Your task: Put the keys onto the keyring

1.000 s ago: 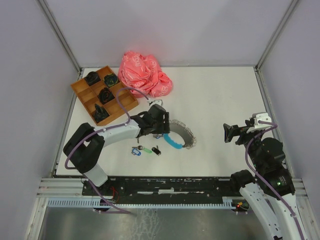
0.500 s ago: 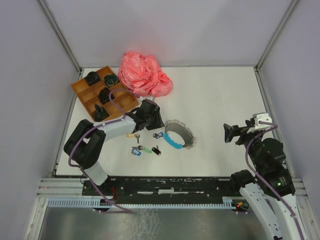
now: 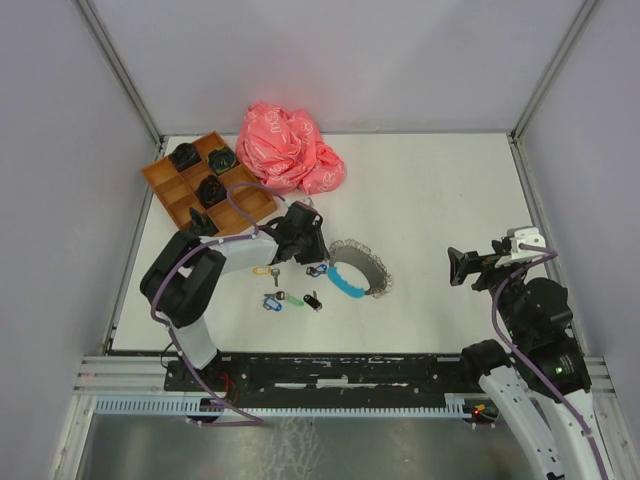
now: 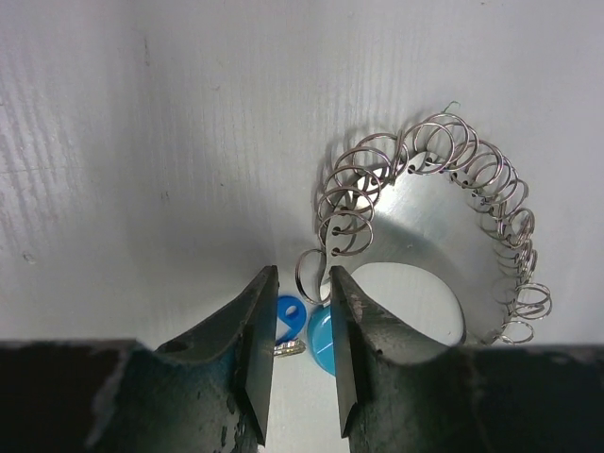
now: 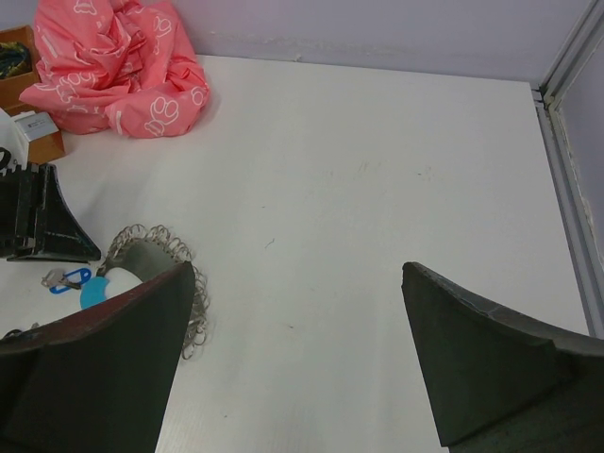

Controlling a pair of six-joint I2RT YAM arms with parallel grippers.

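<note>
Left gripper (image 4: pixel 300 283): jaws narrow, nothing gripped.
Small silver key with blue plastic tag (image 4: pixel 289 316): in line with the jaw gap, just beside silvery coiled keyring (image 4: pixel 351 203).
Right gripper (image 5: pixel 297 274): jaws wide, well apart.

No legible text or labels anywhere

Light was bright, even and diffuse from above — the white table (image 3: pixel 440 200) looked slightly washed out. Soft grey shadows hugged the keyring (image 4: pixel 427 156) coils. Close to the lens, the left gripper (image 4: pixel 300 293) appeared dark and soft-edged.
</note>
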